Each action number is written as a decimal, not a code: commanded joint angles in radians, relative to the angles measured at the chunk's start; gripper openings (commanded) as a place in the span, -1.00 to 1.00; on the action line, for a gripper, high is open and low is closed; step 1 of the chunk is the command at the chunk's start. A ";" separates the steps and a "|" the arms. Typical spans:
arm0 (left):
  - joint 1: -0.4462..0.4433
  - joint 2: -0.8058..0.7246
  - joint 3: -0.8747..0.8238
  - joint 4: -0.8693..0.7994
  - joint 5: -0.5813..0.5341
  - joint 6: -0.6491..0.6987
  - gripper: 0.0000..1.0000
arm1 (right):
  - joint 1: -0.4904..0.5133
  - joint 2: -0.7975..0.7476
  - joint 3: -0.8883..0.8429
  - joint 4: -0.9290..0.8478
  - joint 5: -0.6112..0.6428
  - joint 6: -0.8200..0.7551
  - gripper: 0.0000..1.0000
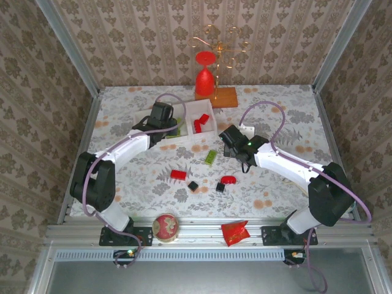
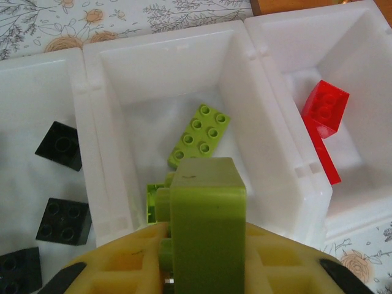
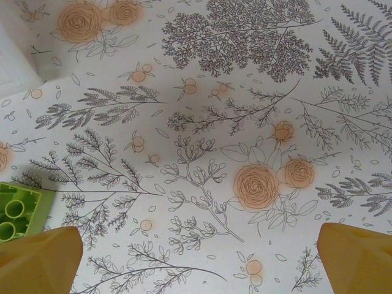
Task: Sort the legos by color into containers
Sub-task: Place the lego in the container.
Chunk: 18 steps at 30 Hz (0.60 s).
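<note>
Now the left hand (image 2: 205, 263) grips a green lego (image 2: 207, 214) straight over the middle box (image 2: 150, 116) of the white tray (image 2: 264, 138), where another green lego (image 2: 200, 136) lies.

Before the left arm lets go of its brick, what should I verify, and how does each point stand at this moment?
1. Left gripper is shut on a lime green brick: ok.
2. Held brick lines up sideways with the middle compartment of the tray: ok.
3. Held brick is past the near wall: cannot tell, as the brick hides it.
4. Colour matches, since a green brick lies in that compartment: ok.
5. Neighbours are sorted, with black bricks in the left compartment and red bricks in the right: ok.
6. Right gripper is open, empty and apart from the left arm: ok.
</note>
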 commanded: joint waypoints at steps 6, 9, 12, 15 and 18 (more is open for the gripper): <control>0.007 0.056 0.075 0.012 0.009 0.039 -0.80 | 0.005 -0.009 -0.008 -0.017 0.034 0.034 1.00; 0.009 0.076 0.088 0.004 0.002 0.046 -0.80 | 0.006 -0.003 -0.005 -0.017 0.034 0.034 1.00; 0.009 0.094 0.098 0.003 0.003 0.050 -0.76 | 0.007 0.005 0.001 -0.018 0.033 0.033 1.00; 0.008 0.114 0.109 0.000 0.003 0.051 -0.69 | 0.005 0.013 0.010 -0.021 0.031 0.032 1.00; 0.009 0.122 0.110 0.001 0.000 0.052 -0.61 | 0.006 0.017 0.012 -0.023 0.030 0.033 1.00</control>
